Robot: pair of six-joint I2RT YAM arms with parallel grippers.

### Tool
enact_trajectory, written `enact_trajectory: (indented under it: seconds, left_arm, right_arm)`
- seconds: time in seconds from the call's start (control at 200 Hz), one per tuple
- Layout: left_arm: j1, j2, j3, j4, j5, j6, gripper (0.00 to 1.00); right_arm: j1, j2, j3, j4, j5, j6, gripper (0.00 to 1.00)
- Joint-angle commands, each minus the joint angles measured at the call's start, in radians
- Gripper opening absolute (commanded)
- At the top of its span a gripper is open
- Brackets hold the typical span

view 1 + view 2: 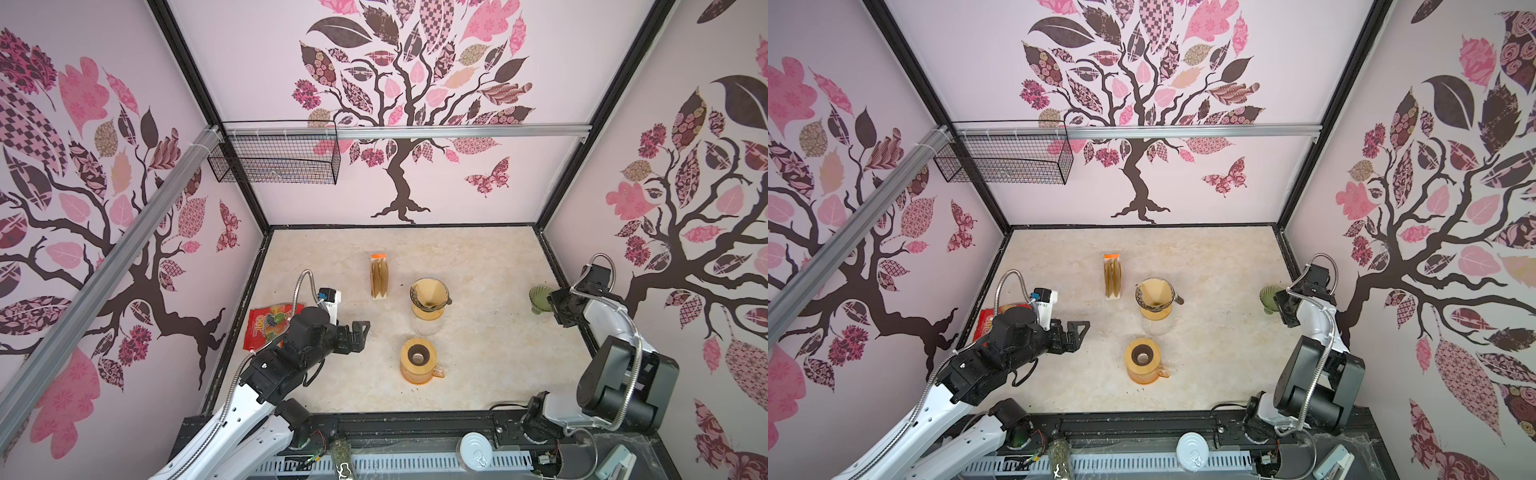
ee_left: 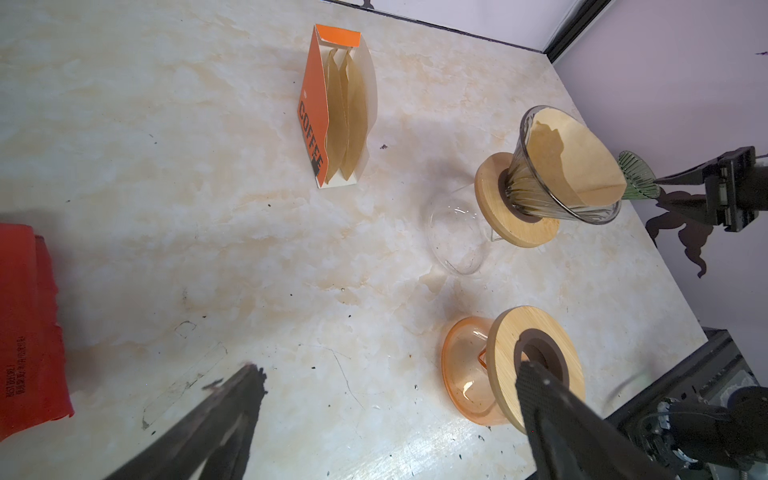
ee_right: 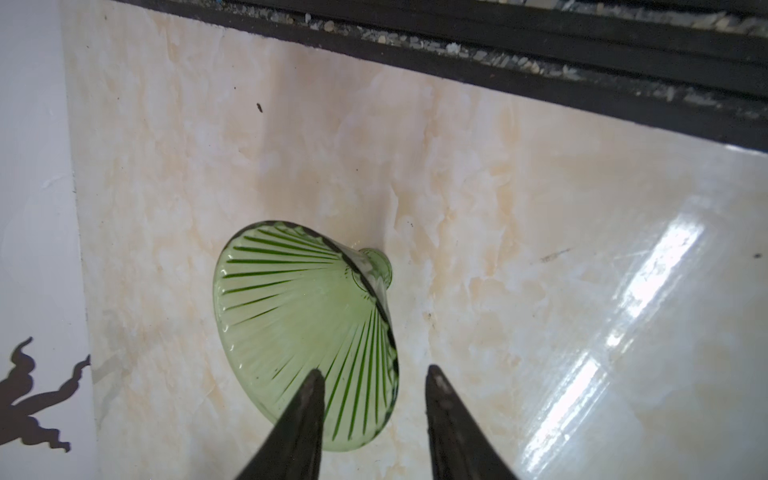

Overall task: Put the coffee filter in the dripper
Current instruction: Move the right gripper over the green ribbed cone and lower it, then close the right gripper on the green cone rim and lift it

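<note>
right gripper [image 3: 374,370]: the fingers [image 3: 449,415] stand part-way apart and straddle the rim of the green dripper [image 3: 291,316]. one finger lies over the inside of the cone. the other is outside the wall, with a strip of table [image 3: 540,249] showing between it and the glass. no clamp on the wall is seen. the green dripper is ribbed and translucent, with its wide mouth toward the fingertips and its short neck at the far end.

left gripper [image 2: 386,403]: spread wide, holding nothing, above the table. just beyond one fingertip stands the orange carafe [image 2: 465,365] with its wooden lid [image 2: 503,345].

coffee filter [image 2: 573,162]: well apart from both pairs of fingers, ahead of the left pair and past the orange carafe. it sits inside the glass dripper [image 2: 523,195], which stands on a wooden collar [image 2: 490,199] over a clear carafe [image 2: 453,232]. it is brown paper opened into a cone, and its edge rises above the glass rim.

farther out stands the filter box [image 2: 309,112], upright, with spare filters [image 2: 349,120] in it.
</note>
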Motion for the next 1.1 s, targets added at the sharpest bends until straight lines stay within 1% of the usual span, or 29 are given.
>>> enact_trajectory:
  seconds: [0.0, 0.16, 0.215, 0.3, 0.425, 0.505, 0.745, 0.875, 1.095]
  left_arm:
    - [0.006, -0.009, -0.004, 0.024, -0.020, 0.002, 0.98]
    - [0.006, -0.010, -0.006, 0.022, -0.023, 0.001, 0.98]
    - [0.006, -0.011, -0.007, 0.022, -0.024, 0.001, 0.98]
    - [0.006, -0.011, -0.006, 0.023, -0.023, 0.000, 0.98]
    - [0.007, -0.010, -0.006, 0.022, -0.024, -0.001, 0.98]
    - [0.008, -0.010, -0.005, 0.022, -0.024, -0.001, 0.98]
    - [0.008, -0.010, -0.008, 0.023, -0.025, 0.000, 0.98]
    - [0.008, -0.012, -0.006, 0.022, -0.025, -0.001, 0.98]
    - [0.008, -0.006, -0.010, 0.030, -0.008, -0.004, 0.98]
  right_arm:
    - [-0.008, 0.036, -0.011, 0.018, -0.020, 0.014, 0.38]
    - [-0.007, 0.039, -0.022, 0.040, -0.025, 0.026, 0.36]
    - [-0.009, 0.048, -0.018, 0.040, -0.031, 0.026, 0.33]
    - [-0.009, 0.059, -0.018, 0.041, -0.039, 0.030, 0.25]
    - [-0.009, 0.061, -0.024, 0.051, -0.043, 0.038, 0.19]
    - [-0.009, 0.062, -0.029, 0.058, -0.051, 0.041, 0.18]
    - [-0.009, 0.064, -0.017, 0.058, -0.081, 0.044, 0.05]
    - [-0.009, 0.045, 0.034, 0.016, -0.098, 0.017, 0.02]
    - [-0.009, -0.042, 0.141, -0.059, -0.140, -0.031, 0.01]
